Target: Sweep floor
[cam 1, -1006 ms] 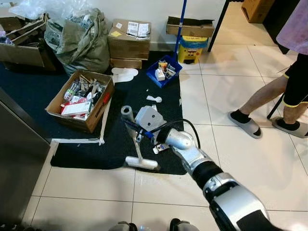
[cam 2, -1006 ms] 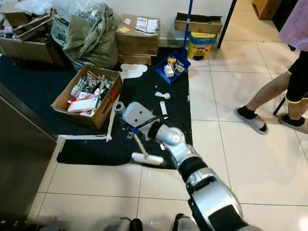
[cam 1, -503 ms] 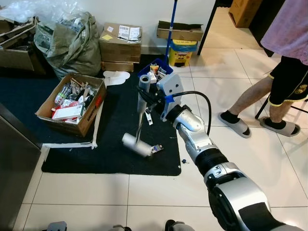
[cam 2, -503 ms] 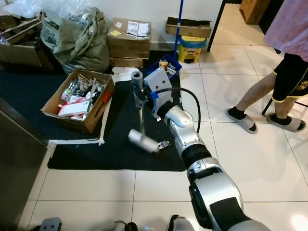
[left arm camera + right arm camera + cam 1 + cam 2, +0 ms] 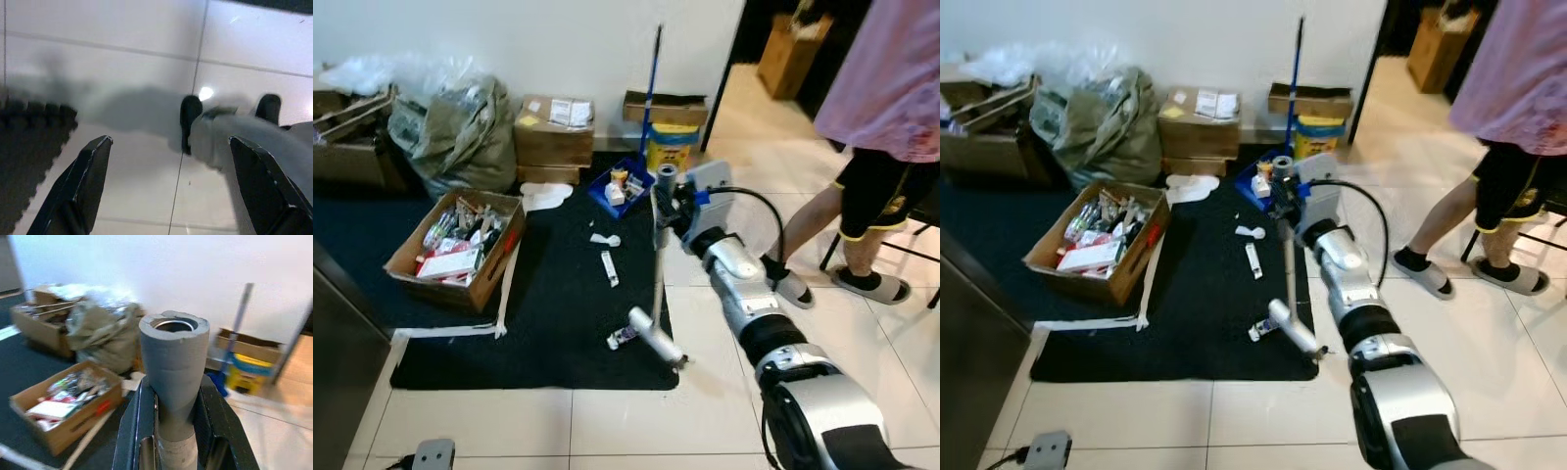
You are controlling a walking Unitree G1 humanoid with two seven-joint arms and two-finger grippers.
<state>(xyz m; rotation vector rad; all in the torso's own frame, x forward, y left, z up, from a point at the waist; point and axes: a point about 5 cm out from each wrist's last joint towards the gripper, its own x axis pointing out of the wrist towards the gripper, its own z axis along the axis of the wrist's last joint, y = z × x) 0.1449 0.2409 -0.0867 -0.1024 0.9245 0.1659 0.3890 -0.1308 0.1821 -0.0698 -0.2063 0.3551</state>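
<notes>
Broom handle (image 5: 172, 362) clamped between right gripper (image 5: 171, 431) fingers; labels unreadable.

We have open white tile floor (image 5: 607, 426) in front of the dark mat (image 5: 548, 323), and more bare tile to our right, up to a person's legs (image 5: 847, 211) in slippers. On the mat, an open cardboard box (image 5: 455, 250) of clutter blocks the left side. A tube (image 5: 607, 267) and small white scraps (image 5: 602, 239) lie mid-mat. Along the far wall a stuffed sack (image 5: 460, 127), stacked boxes (image 5: 553, 127), a blue tray (image 5: 619, 186) and a yellow bucket (image 5: 671, 152) close the way. Our right hand (image 5: 658, 201) holds the sweeper handle (image 5: 658, 264) upright at the mat's right edge; its head (image 5: 656, 341) rests near the corner. Our left hand (image 5: 166, 186) hangs over bare tile.
</notes>
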